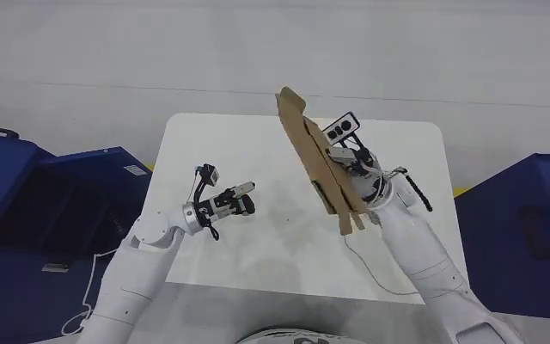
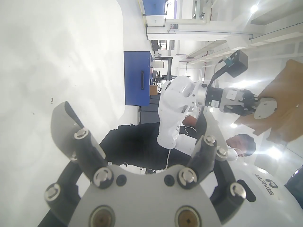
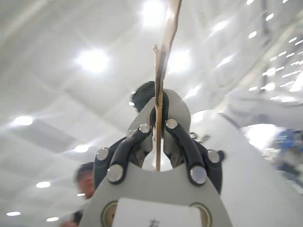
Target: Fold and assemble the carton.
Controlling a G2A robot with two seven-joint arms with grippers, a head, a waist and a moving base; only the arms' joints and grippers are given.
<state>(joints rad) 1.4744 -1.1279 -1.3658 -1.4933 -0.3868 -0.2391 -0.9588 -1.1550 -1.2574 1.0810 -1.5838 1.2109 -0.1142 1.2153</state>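
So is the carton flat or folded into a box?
Flat. The carton shows as a thin sheet pinched in the right pincer.

Robotics laboratory hall: white worktable (image 1: 258,155), blue cabinets (image 1: 69,206) at nine and three o'clock, bright ceiling lights (image 3: 92,60).

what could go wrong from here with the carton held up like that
The flat brown cardboard carton is pinched edge-on by the right gripper alone, above the white table; it may pivot or slip in the jaws. The left gripper hangs open and apart, so nothing would catch it.
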